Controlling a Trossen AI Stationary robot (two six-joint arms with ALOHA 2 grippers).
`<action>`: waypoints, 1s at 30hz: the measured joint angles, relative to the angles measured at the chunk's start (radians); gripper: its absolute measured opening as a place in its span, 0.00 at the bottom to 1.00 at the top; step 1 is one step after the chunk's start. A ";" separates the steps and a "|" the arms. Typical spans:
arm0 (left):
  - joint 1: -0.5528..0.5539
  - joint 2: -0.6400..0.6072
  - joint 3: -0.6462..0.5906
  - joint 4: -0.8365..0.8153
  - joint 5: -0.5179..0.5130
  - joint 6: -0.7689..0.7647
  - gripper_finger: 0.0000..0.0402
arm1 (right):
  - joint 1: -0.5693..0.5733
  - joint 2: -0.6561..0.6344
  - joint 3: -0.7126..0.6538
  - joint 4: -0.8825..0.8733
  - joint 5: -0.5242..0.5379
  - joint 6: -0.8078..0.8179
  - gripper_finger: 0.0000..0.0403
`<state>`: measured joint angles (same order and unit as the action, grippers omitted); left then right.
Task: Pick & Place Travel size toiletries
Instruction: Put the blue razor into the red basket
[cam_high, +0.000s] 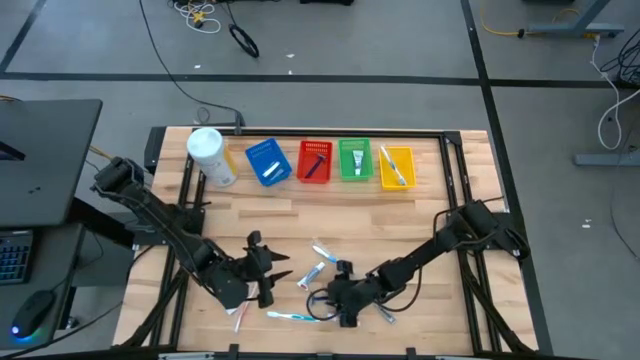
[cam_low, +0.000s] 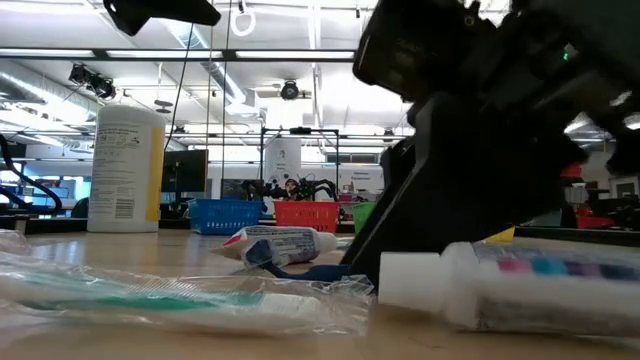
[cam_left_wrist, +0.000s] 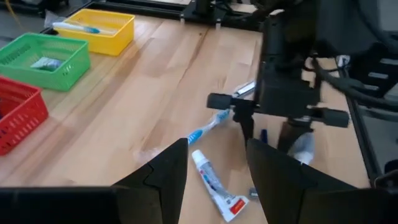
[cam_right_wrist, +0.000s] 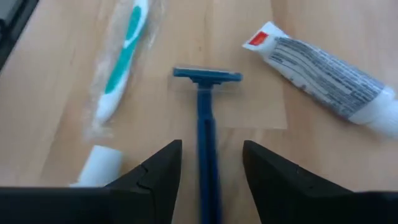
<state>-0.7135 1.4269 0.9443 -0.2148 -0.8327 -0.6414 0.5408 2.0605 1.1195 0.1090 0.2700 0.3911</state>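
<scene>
A: Where's the right gripper (cam_right_wrist: 209, 165) sitting?

B: Low over the front of the table (cam_high: 300, 215), fingers spread, straddling the handle of a blue razor (cam_right_wrist: 206, 112). Razor's lying flat on the wood, head pointing away from the wrist. Jaws aren't clamping it.

A: Around it?

B: A wrapped teal toothbrush (cam_right_wrist: 121, 59) is lying to one side of the razor, a toothpaste tube (cam_right_wrist: 323, 71) to the other, both apart from it. More toiletries are lying scattered at the front edge.

A: Left gripper (cam_left_wrist: 217, 171)?

B: Also released, holding nothing. It's hovering just left of the right one, facing it. The same toothpaste tube (cam_left_wrist: 214, 186) is lying on the table below its fingers, a blue toothbrush (cam_left_wrist: 208, 124) beyond.

A: Baskets?

B: Sitting in a row at the back: blue (cam_high: 267, 161), red (cam_high: 314, 160), green (cam_high: 355, 159), yellow (cam_high: 396, 167). Yellow's holding a toothbrush, red a razor. A white canister (cam_high: 210, 155) is standing left of the blue one.
</scene>
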 joint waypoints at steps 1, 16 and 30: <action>0.000 0.000 0.000 -0.001 -0.008 -0.002 0.44 | -0.003 0.000 0.004 -0.010 -0.015 0.003 0.45; 0.004 0.000 0.000 -0.005 -0.020 -0.002 0.44 | -0.022 -0.005 0.005 -0.102 -0.042 0.012 0.15; 0.004 0.000 0.000 -0.005 -0.020 -0.002 0.44 | -0.032 -0.037 -0.003 -0.087 -0.081 -0.034 0.10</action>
<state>-0.7091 1.4269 0.9443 -0.2196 -0.8531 -0.6433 0.5087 2.0238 1.1167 0.0218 0.1891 0.3573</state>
